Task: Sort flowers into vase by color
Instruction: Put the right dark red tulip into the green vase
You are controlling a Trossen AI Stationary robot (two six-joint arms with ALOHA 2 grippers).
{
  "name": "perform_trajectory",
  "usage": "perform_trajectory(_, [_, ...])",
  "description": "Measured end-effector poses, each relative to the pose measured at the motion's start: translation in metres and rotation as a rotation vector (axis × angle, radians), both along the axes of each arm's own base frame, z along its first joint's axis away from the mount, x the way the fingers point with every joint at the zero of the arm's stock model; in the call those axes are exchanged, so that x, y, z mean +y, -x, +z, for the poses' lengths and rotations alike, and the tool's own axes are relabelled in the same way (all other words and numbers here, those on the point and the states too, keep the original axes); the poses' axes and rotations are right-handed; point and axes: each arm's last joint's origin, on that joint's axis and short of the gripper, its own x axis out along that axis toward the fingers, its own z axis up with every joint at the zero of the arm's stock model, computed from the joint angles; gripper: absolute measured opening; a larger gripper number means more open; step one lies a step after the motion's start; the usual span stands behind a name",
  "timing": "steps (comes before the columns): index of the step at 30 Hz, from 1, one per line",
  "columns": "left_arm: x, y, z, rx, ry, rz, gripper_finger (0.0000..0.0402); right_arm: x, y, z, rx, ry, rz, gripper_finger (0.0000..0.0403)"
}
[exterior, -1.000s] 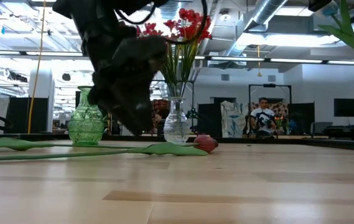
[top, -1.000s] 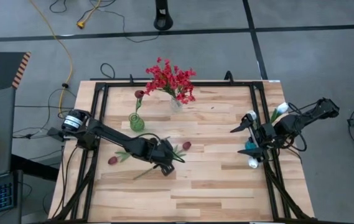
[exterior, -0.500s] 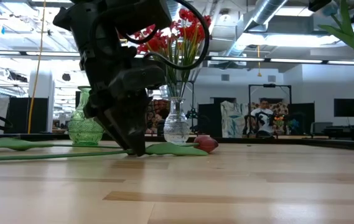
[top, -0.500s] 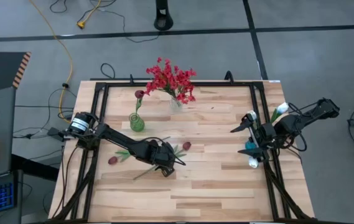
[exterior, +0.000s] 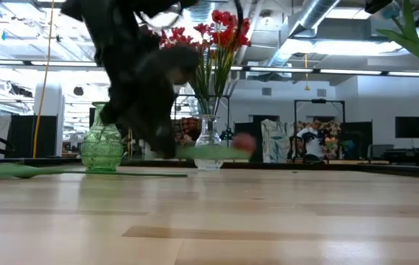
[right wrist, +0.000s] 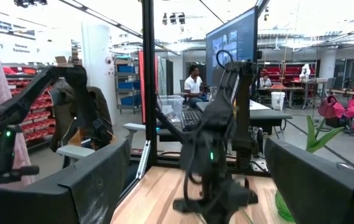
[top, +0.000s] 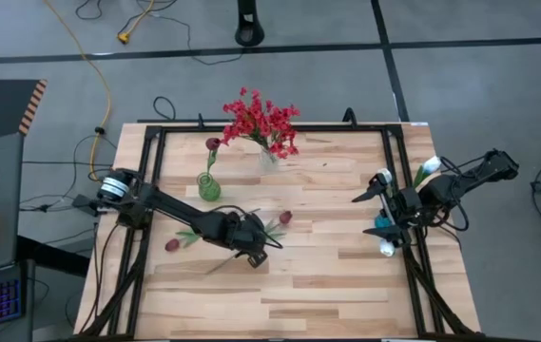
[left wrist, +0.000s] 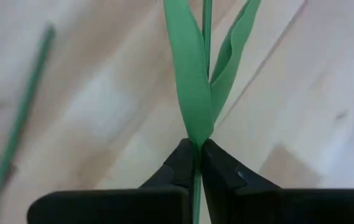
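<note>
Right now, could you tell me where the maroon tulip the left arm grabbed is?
In the high view the maroon tulip sits just left of table centre, its stem pinched in the left tool, below the clear vase.

I can't read any text from here. A hanging sign above the red shelves in the right wrist view carries lettering, but it is too small and blurred for me to make out. Nothing on the table bears a label or number.

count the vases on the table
3: a green vase at the back left holding one maroon bud, a clear vase beside it holding the red sprays, and a teal-blue vase at the right.
</note>
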Motion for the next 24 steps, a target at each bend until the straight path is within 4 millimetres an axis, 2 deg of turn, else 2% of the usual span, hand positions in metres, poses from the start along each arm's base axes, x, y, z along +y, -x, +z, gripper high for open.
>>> perform_trajectory(5, [-0.003,0.008,0.036,-0.138,-0.169,-0.033,0.0001,0.000,0.000,0.000,0.000,0.000,0.000,0.0398])
perform_trajectory(12, [-0.020,0.029,0.088,-0.363,-0.502,0.017,0.0001,0.000,0.000,0.000,0.000,0.000,0.000,0.0398])
perform_trajectory(15, [-0.030,0.041,0.100,-0.415,-0.624,0.064,0.0000,0.000,0.000,0.000,0.000,0.000,0.000,0.0398])
perform_trajectory(19, [-0.039,0.058,0.105,-0.430,-0.798,0.129,0.0000,0.000,0.000,0.000,0.001,0.000,0.000,0.0398])
perform_trajectory(24, [-0.033,0.079,0.122,-0.419,-0.912,0.171,0.0000,0.000,0.000,0.000,0.001,0.000,0.000,0.0398])
